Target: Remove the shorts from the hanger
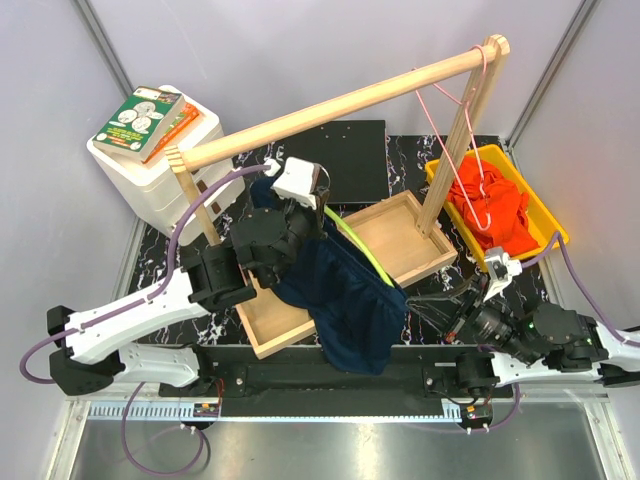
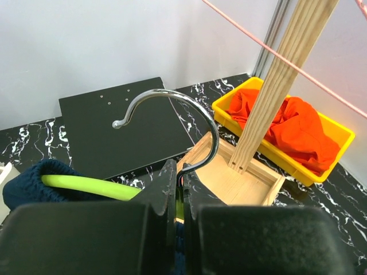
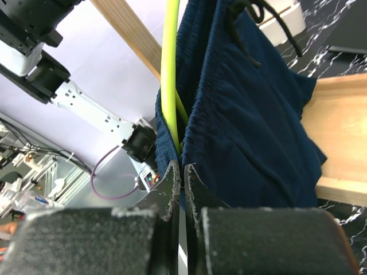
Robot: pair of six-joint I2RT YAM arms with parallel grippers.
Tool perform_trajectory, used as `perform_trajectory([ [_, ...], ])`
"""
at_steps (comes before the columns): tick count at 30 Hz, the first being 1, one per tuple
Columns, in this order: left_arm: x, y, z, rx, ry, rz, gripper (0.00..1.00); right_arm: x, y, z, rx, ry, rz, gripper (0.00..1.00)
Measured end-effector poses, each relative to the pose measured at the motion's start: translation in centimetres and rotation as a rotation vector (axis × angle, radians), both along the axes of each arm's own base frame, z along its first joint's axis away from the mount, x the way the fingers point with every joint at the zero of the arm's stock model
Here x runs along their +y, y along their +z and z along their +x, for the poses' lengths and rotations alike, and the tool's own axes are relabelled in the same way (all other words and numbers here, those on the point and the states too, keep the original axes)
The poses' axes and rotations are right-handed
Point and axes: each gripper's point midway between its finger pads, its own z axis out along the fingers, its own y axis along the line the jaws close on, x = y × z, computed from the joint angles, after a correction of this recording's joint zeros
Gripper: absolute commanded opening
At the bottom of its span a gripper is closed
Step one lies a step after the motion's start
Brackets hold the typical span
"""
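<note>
Soft matt cloth, gathered at the waistband: dark navy blue shorts [image 3: 246, 126]. Smooth, faintly glossy plastic: yellow-green hanger bar [image 2: 86, 186]. Mirror-bright polished metal: curved chrome hook [image 2: 214, 137]. Pale bare wood, grain showing: long rack pole [image 1: 330, 105], shallow wooden tray [image 1: 400, 235]. Glossy yellow plastic bin [image 2: 287, 162]; crumpled matt orange cloth shorts [image 2: 298, 129]. Shiny black, white-veined marble-look bench [image 2: 34, 143].

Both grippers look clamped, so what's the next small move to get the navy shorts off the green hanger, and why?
Probably draw the right gripper away from the left gripper, sliding the waistband off the end of the green hanger. The right is shut on the navy shorts at the waistband, the left is shut on the hanger, and its bar sits inside the waistband.
</note>
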Motion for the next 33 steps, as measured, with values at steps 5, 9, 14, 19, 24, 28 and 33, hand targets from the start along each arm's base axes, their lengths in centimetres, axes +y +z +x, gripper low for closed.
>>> perform_trajectory([
  [5, 0.2, -0.8, 0.2, 0.003, 0.024, 0.005, 0.00, 0.7, -0.7, -0.4, 0.021, 0.020, -0.012, 0.00],
  [9, 0.4, -1.1, 0.4, 0.004, 0.039, 0.004, 0.00, 1.3, -1.0, -0.9, 0.026, 0.049, -0.009, 0.00],
  [14, 1.2, -0.1, 0.4, -0.012, 0.071, -0.049, 0.00, -0.8, -0.9, -1.2, 0.035, 0.075, 0.085, 0.00],
  [19, 4.5, 4.7, 0.1, -0.060, 0.147, -0.304, 0.00, -1.5, -1.9, -1.6, 0.032, 0.099, 0.067, 0.00],
  [24, 6.7, 6.6, -0.3, -0.073, 0.178, -0.415, 0.00, 0.9, -3.6, -1.5, 0.038, 0.086, -0.035, 0.00],
  [28, 6.2, 6.0, -0.3, -0.040, 0.155, -0.437, 0.00, 2.6, -4.6, -0.9, 0.054, 0.034, -0.087, 0.00],
  [33, 4.8, 5.3, -0.8, 0.025, 0.054, -0.498, 0.00, 6.0, -6.9, -0.2, 0.061, -0.028, -0.208, 0.00],
])
